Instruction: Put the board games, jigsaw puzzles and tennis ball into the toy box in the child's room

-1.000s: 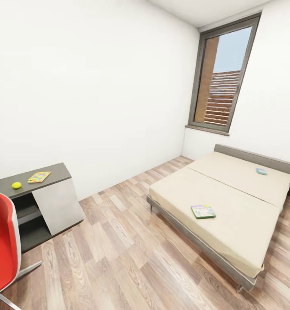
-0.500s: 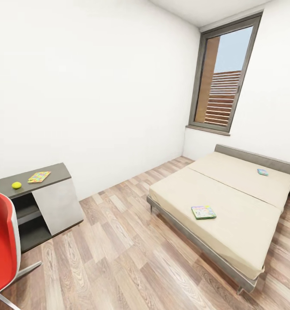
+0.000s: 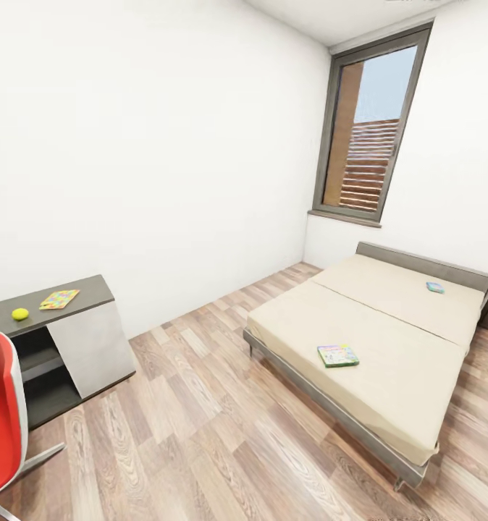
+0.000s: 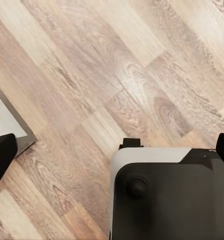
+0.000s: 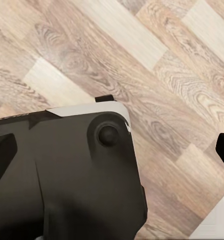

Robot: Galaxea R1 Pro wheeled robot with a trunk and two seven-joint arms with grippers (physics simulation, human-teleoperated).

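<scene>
Nearest toy, the flat green-edged board game [image 3: 338, 355], lies by the beige bed's [image 3: 389, 376] near edge, ahead-right, so right arm's closer. Both hands hang over floor, fingertips wide apart, holding nothing.

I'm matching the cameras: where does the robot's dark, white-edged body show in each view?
Left wrist: dark body in the foreground, over the plank floor.
Right wrist: dark body in the foreground, over the same planks.
Head: looks out across the floor between table and bed.
Shared landmark: the plank floor.
</scene>
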